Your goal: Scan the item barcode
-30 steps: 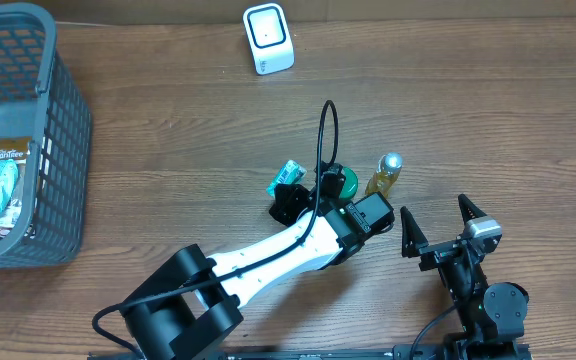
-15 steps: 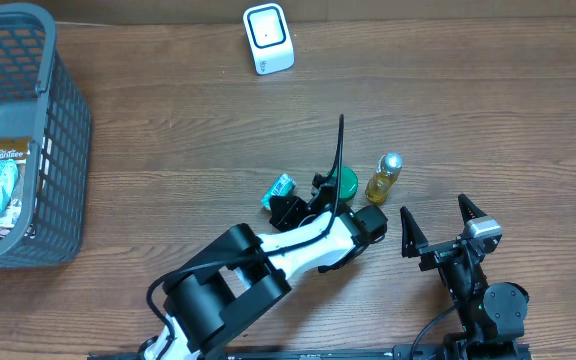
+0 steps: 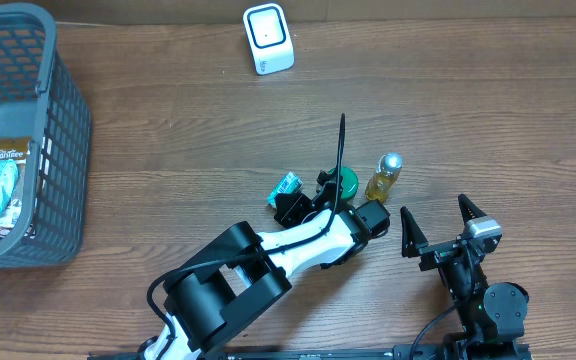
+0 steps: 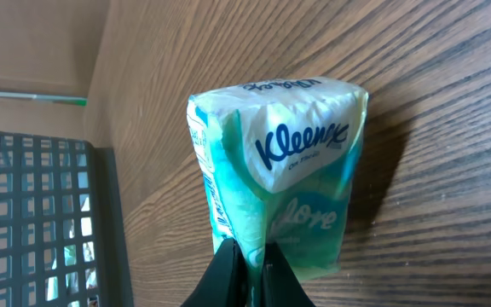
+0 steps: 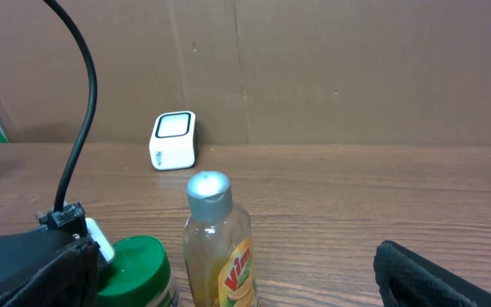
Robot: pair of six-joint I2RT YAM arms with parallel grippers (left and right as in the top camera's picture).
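Left gripper (image 4: 250, 260) pinching lower edge of tissue pack (image 4: 284, 162), near table centre. Right gripper (image 3: 434, 211) wide apart, empty. One pack, one bottle (image 3: 385, 177), one scanner (image 3: 268, 38), one basket (image 3: 68, 150).

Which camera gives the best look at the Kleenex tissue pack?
Left wrist: the tissue pack sits mid-frame, logo readable, pinched by the left gripper. Overhead shows only a small teal corner. Right wrist misses it.
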